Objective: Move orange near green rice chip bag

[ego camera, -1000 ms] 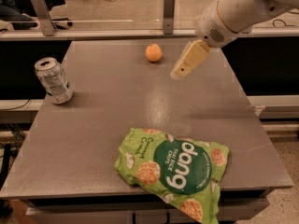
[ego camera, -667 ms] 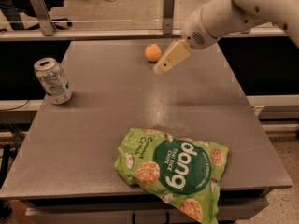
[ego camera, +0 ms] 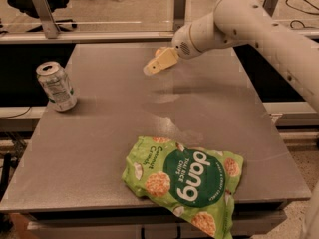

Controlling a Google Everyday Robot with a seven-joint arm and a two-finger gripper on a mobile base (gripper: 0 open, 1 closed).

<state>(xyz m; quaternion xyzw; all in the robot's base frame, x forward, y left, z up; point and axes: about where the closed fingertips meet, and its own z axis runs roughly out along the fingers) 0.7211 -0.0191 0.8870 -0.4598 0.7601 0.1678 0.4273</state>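
Moved since earlier: gripper [ego camera: 152, 67], leftward, now in front of the orange [ego camera: 159, 50], which is mostly hidden behind it, well apart from the green rice chip bag [ego camera: 187, 180]. Grip state: you cannot tell. Risk: an off-centre approach sets the fruit rolling away.

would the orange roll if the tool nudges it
Likely: the orange is round on a flat, smooth table, so a nudge could send it rolling. It looks small beside the tool, which hovers right in front of it, so probably light.
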